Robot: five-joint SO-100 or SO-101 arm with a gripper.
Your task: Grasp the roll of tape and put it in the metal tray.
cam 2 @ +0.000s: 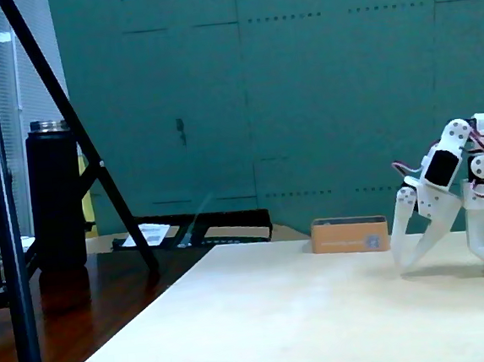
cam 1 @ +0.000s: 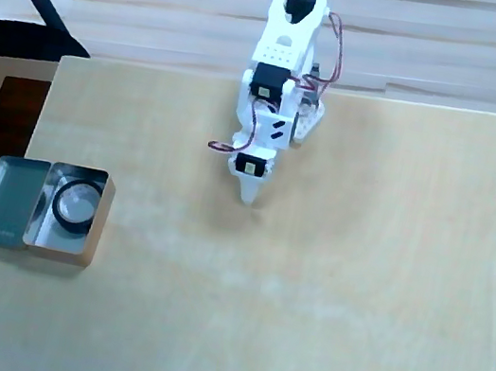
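- The roll of tape (cam 1: 74, 206) already lies flat inside the metal tray (cam 1: 98, 226), in the right-hand of its 2 compartments as the overhead view shows it; I judge the placing step done
- The ring fits within the compartment walls, its hollow centre facing up, so it looks settled rather than leaning on a wall
- The tray sits at the left edge of the bench (cam 1: 318, 332) in the overhead view, part of it overhanging the pale board toward the dark surface beside it
- The arm (cam 1: 277, 75) is folded back near its base at the far side of the bench, which reads as a rest pose taken because nothing is left to carry
- The jaws (cam 2: 404, 258) point steeply down with their tips at or just above the bench; in the fixed view the 2 fingers meet at the tip with a gap higher up, so they appear closed and they grip nothing
- The tape lies well apart from the jaws, off to the left and nearer the camera edge in the overhead view, with bare bench between them
- In the fixed view the tape is not visible; the tray appears as a tan box (cam 2: 349, 234) near the jaws and a black flask (cam 2: 55, 196) stands far left, neither touched
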